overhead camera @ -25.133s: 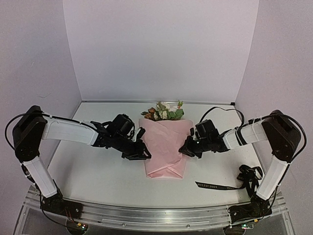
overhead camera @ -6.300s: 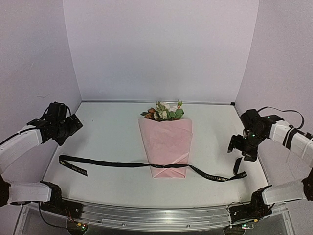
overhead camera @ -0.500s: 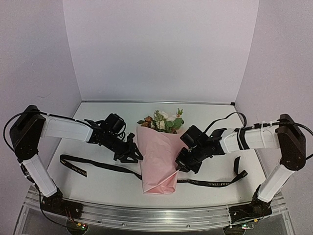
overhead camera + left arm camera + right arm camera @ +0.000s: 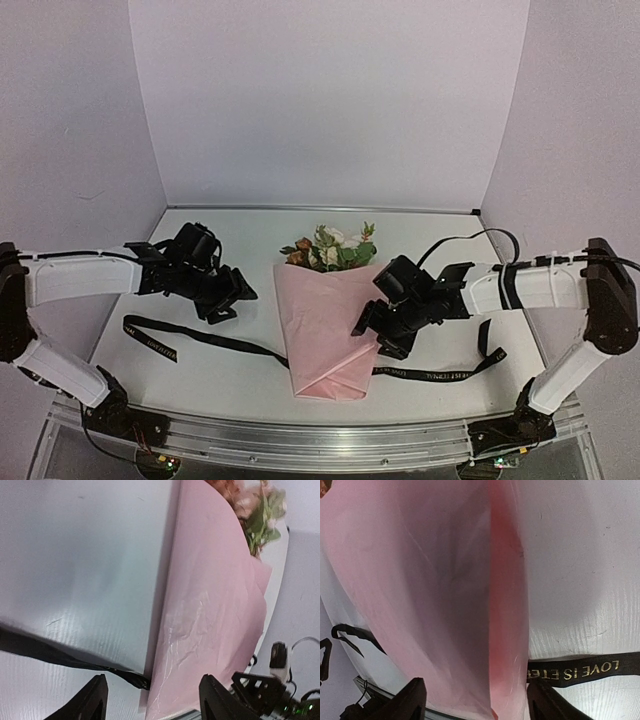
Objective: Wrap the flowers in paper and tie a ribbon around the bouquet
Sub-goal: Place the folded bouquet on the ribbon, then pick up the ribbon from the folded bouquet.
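Note:
The bouquet lies in the middle of the table, its pale-pink paper a cone around the flowers, which point away. The black ribbon runs in from the left, disappears under the cone's lower part and comes out on the right. My left gripper hangs open left of the cone, apart from it. In the left wrist view the paper and ribbon lie beyond the spread gripper. My right gripper is open at the cone's right edge. In the right wrist view the paper fills the space ahead of the gripper, with the lettered ribbon beside it.
White walls enclose the table on the left, back and right. The ribbon's right end curls up near the right arm. A metal rail runs along the near edge between the arm bases.
Both grippers have opened and let go of the cone. The left one has drawn back to the left. The ribbon, earlier across the cone's front, now passes under it.

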Tool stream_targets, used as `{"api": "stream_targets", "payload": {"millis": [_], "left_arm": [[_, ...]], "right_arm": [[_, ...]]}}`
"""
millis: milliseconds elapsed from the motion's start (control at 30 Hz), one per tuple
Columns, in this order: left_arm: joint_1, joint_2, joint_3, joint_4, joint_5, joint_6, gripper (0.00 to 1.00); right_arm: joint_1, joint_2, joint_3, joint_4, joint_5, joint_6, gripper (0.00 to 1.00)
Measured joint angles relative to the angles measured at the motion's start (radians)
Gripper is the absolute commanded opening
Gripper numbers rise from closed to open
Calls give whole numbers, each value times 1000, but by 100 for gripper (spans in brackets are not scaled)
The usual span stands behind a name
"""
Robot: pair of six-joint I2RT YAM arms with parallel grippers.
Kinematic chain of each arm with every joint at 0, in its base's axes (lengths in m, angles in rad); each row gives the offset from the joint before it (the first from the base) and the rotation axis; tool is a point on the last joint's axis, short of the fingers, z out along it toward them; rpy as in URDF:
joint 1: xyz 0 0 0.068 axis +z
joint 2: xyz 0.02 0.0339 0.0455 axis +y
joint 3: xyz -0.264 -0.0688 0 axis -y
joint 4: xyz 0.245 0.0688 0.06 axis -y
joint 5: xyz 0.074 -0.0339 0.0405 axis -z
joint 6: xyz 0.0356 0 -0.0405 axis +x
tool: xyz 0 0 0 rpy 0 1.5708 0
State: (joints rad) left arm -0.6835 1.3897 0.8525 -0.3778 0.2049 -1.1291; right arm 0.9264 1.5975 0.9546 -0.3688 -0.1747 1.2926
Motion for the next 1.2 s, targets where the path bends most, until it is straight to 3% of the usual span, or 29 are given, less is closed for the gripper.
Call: {"api": "stream_targets", "payload": {"millis": [100, 400, 800, 1067, 1200], "left_arm": [[10, -100, -46, -83, -127, -104, 72], [166, -226, -202, -299, -358, -300, 73], [411, -122, -215, -292, -403, -244, 69], [604, -55, -213, -233, -400, -150, 64], [643, 14, -187, -204, -384, -126, 62]], "right_arm": [[0, -32, 0, -28, 11, -55, 97], [-10, -201, -59, -161, 118, -206, 98], [-26, -458, -255, -251, 332, -249, 98], [-29, -555, -316, -291, 416, -274, 98], [-29, -593, -337, -302, 440, -298, 98]]}}
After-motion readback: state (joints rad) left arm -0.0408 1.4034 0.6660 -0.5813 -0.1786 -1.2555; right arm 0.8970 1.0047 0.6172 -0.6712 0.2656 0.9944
